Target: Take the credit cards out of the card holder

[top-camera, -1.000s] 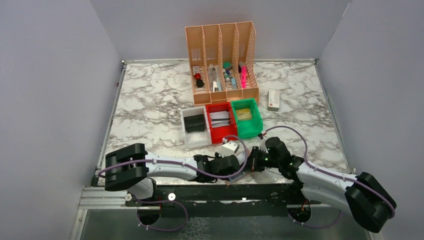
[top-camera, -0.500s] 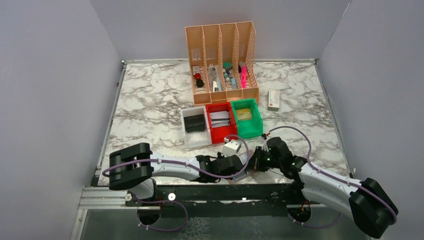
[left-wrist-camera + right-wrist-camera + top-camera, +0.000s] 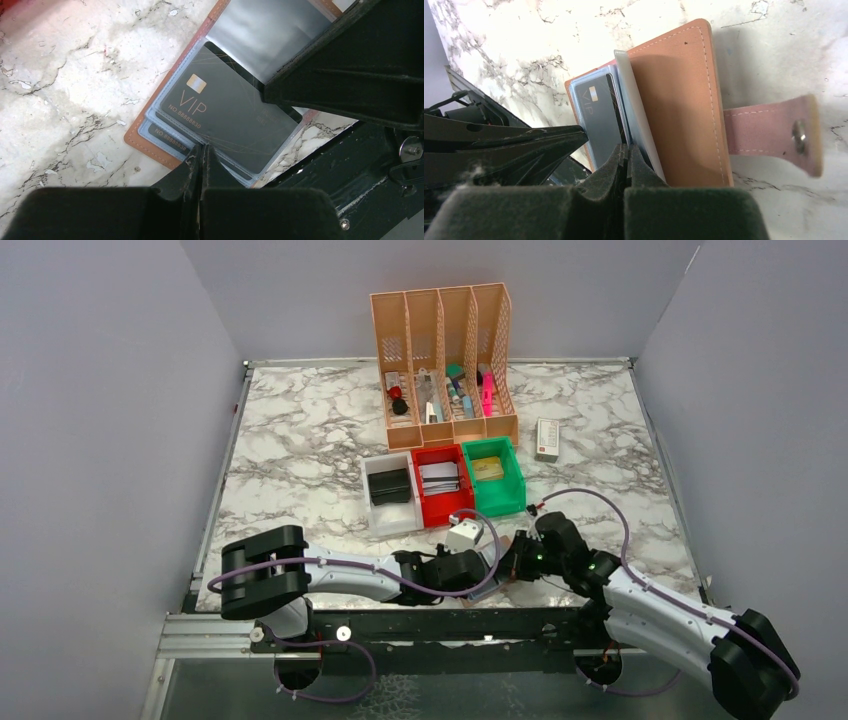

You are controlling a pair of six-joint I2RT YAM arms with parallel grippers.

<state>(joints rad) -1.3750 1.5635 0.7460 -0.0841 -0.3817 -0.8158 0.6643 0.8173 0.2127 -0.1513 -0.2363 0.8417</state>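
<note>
At the near edge of the table [image 3: 300, 440], on white-grey marble, the card holder [image 3: 684, 100] lies open with its snap strap [image 3: 774, 132] stretched aside. The cards [image 3: 225, 115] sit fanned in clear sleeves [image 3: 150, 131] inside it. The top dark card reads "VIP" and "NO 88888830" under a gold chip, and part of a similar number shows on the one beneath. The left gripper [image 3: 200, 160] has its fingers pressed together at the cards' lower edge; I cannot tell whether a card is caught between them. The right gripper [image 3: 626, 155] is likewise closed tight against the sleeves' edge, facing the left one. Plain grey walls [image 3: 110, 390] enclose the table.
</note>
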